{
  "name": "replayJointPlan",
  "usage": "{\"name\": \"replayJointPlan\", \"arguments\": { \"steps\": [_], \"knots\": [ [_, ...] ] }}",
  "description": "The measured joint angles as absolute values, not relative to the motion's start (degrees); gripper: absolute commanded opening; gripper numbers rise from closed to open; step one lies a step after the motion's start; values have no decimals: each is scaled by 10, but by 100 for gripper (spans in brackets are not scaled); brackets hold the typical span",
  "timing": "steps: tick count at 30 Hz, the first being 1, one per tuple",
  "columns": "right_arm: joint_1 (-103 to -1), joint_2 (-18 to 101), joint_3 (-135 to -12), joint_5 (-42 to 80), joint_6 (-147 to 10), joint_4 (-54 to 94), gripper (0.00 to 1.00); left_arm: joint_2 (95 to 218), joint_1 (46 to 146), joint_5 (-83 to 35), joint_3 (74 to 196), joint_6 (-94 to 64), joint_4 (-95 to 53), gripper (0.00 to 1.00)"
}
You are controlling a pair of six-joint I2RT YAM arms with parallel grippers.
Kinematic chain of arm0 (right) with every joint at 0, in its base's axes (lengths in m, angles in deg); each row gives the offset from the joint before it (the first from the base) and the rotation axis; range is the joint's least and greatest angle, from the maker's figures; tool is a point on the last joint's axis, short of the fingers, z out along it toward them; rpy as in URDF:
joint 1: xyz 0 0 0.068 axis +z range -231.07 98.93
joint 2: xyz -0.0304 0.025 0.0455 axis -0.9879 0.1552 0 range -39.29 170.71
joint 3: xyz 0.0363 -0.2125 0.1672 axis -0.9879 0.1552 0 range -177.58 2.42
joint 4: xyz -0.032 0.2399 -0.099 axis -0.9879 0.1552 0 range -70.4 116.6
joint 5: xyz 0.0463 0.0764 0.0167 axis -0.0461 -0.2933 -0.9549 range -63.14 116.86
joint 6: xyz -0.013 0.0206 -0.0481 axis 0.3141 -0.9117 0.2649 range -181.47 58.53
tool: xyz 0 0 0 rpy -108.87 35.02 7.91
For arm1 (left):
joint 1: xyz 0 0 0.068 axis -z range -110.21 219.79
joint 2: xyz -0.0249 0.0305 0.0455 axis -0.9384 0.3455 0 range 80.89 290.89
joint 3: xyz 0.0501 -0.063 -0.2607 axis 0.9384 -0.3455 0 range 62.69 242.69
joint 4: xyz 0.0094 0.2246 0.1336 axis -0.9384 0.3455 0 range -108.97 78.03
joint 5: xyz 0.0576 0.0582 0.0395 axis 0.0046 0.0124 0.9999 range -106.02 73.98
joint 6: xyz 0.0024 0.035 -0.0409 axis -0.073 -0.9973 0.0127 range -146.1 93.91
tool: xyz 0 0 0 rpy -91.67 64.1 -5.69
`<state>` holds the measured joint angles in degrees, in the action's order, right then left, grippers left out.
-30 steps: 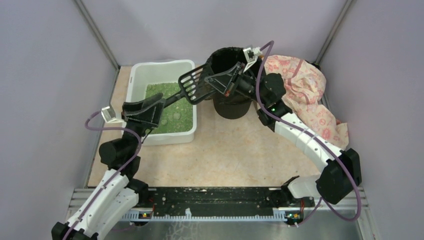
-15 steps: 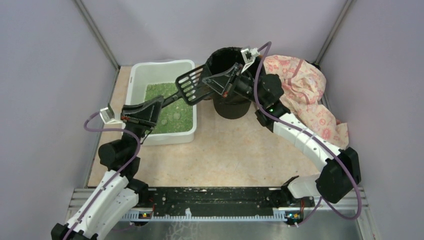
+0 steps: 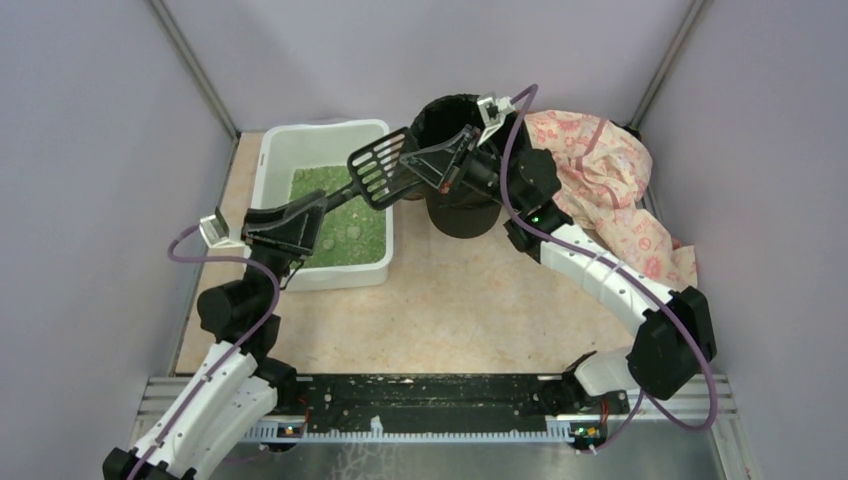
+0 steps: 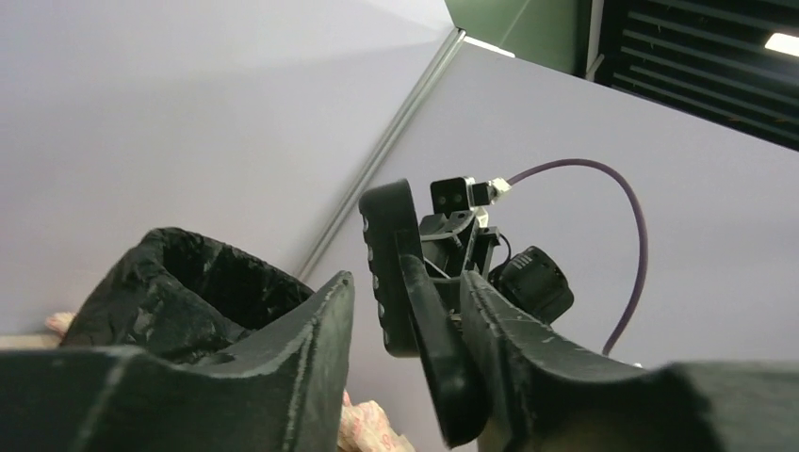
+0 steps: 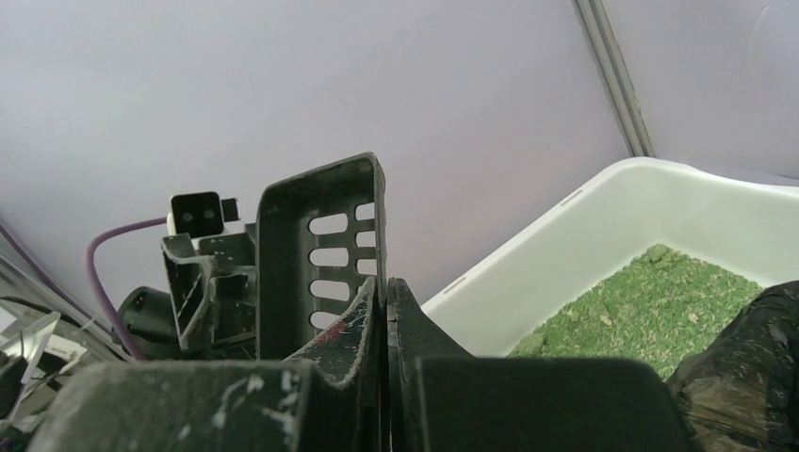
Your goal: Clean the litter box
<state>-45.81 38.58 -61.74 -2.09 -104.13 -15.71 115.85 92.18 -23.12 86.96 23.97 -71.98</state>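
Three pale lilac-grey wall panels (image 3: 420, 50) enclose booth: back, left, right. Silver metal corner strips (image 3: 195, 68) slant at both back corners. Beige speckled surface (image 3: 470, 300) matte, evenly lit, shadows soft. Black mounting rail (image 3: 430, 405) along near edge, brushed metal sheet (image 3: 450, 462) below it. Overhead, dark slatted ceiling panel (image 4: 697, 66), bright light (image 4: 782, 42) at its edge.

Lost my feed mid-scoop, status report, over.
Left fingers part open around scoop handle. Right fingers shut at scoop head, across bin mouth. Scoop head raised over litter box rim, beside bin.
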Motion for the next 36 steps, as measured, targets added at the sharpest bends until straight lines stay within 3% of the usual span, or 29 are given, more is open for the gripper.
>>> {"name": "replayJointPlan", "arguments": {
  "steps": [3, 9, 14, 20, 27, 36],
  "knots": [
    [-454, 390, -617, -21, -1048, -168, 0, 1159, 922, -233, 870, 245, -715, 63],
    [-452, 402, -622, -23, -1057, -177, 0, 1149, 922, -228, 867, 253, -708, 62],
    [-450, 403, -622, -23, -1061, -182, 0, 1129, 922, -209, 863, 253, -697, 42],
    [-447, 404, -622, -19, -1060, -183, 0, 1129, 922, -199, 862, 253, -697, 38],
    [-447, 404, -622, -14, -1056, -183, 0, 1138, 922, -199, 861, 260, -701, 0],
    [-447, 409, -622, -6, -1052, -183, 0, 1146, 922, -201, 861, 266, -702, 0]
  ]
}}
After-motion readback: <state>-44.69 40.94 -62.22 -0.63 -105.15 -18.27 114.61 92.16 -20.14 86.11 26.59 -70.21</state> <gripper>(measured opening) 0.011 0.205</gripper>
